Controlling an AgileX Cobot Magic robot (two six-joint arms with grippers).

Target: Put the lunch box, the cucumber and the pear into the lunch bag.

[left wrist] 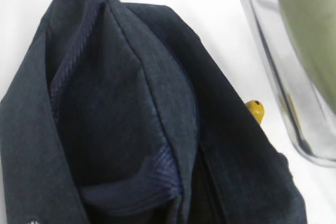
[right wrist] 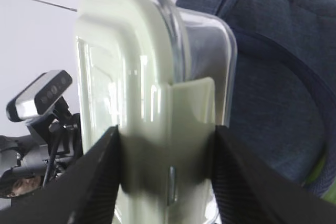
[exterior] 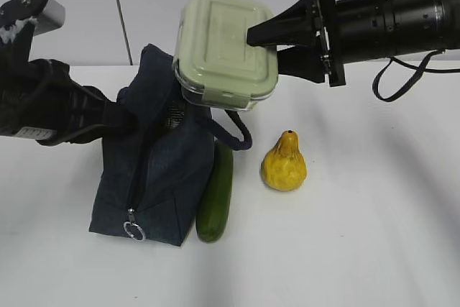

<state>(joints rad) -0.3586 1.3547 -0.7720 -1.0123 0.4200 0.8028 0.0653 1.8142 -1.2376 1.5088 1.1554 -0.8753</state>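
My right gripper (exterior: pixel 263 52) (right wrist: pixel 168 132) is shut on the lunch box (exterior: pixel 224 49) (right wrist: pixel 142 72) and holds it tilted in the air over the top of the navy lunch bag (exterior: pixel 162 170) (right wrist: pixel 273 77). The box's glass wall (left wrist: pixel 294 77) shows at the right of the left wrist view. My left gripper (exterior: pixel 123 121) is at the bag's upper left edge, shut on its fabric; its fingers are hidden by the bag (left wrist: pixel 131 103). The cucumber (exterior: pixel 216 193) lies against the bag's right side. The pear (exterior: pixel 284 164) (left wrist: pixel 255 110) stands upright to its right.
The bag's zipper ring pull (exterior: pixel 134 231) hangs at its front lower corner. A strap loop (exterior: pixel 238 133) sticks out under the lunch box. The white table (exterior: pixel 374 235) reaches to the grey back wall (exterior: pixel 86 12).
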